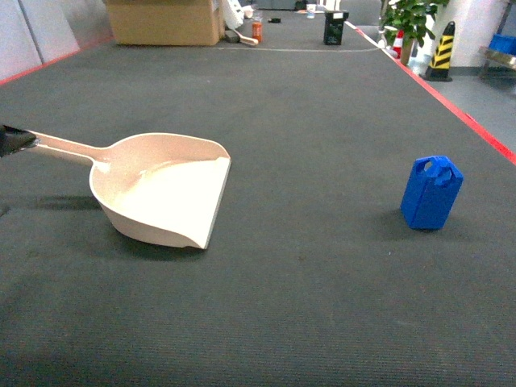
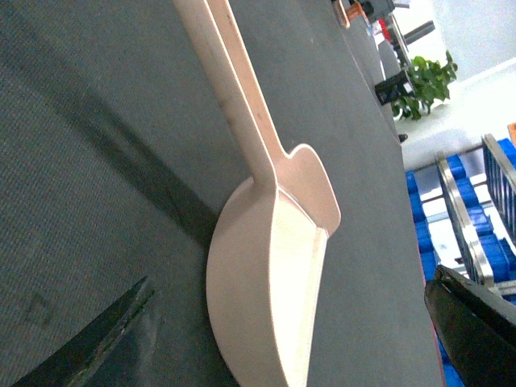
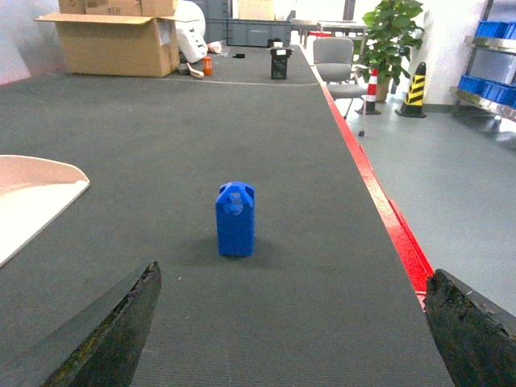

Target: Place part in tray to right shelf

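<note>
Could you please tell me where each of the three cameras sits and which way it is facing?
Head: high on the robot, slanting down over the dark mat at the beige scoop tray and blue part; the left gripper shows at the handle's end.
Left wrist: low, rolled sideways, looking along the tray; dark fingers frame it.
Right wrist: low, facing forward at the upright part; the open right gripper shows at both lower corners.
Shared: head and right wrist both show part, tray and cardboard box.
</note>
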